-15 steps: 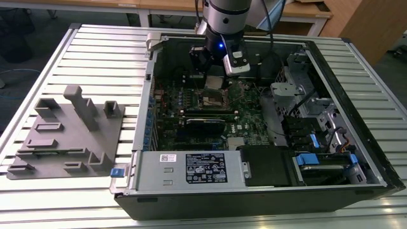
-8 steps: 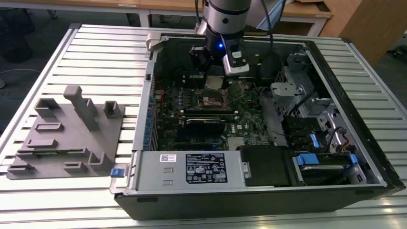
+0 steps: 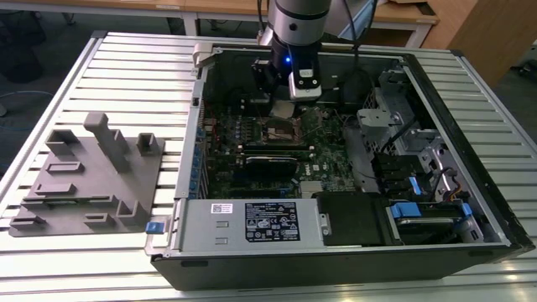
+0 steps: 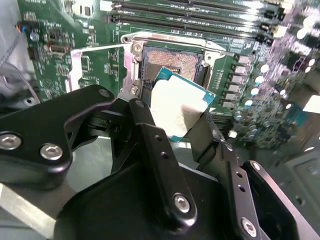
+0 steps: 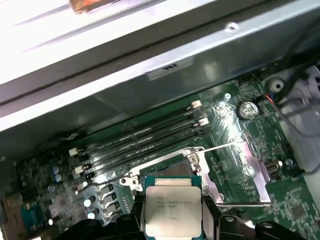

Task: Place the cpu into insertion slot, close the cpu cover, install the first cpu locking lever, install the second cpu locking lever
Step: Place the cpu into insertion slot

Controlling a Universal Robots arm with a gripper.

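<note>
The claw [image 4: 175,119] is closed on the cpu [image 4: 186,97], one black finger [image 4: 146,131] pressed to each of two opposite edges, the chip tilted with its pale metal top facing out. In the second wrist view the cpu hangs just above the insertion slot [image 4: 172,61], not seated, and the slot's contact field is bare. The cpu cover [image 4: 95,48] is swung open and lies beside the slot. Long memory slots [image 5: 145,136] run just beyond the slot. All this sits inside an open computer case [image 3: 251,270] on a slatted metal table [image 3: 126,69], with a grey fixture block [image 3: 84,176] at the exterior view's left.
</note>
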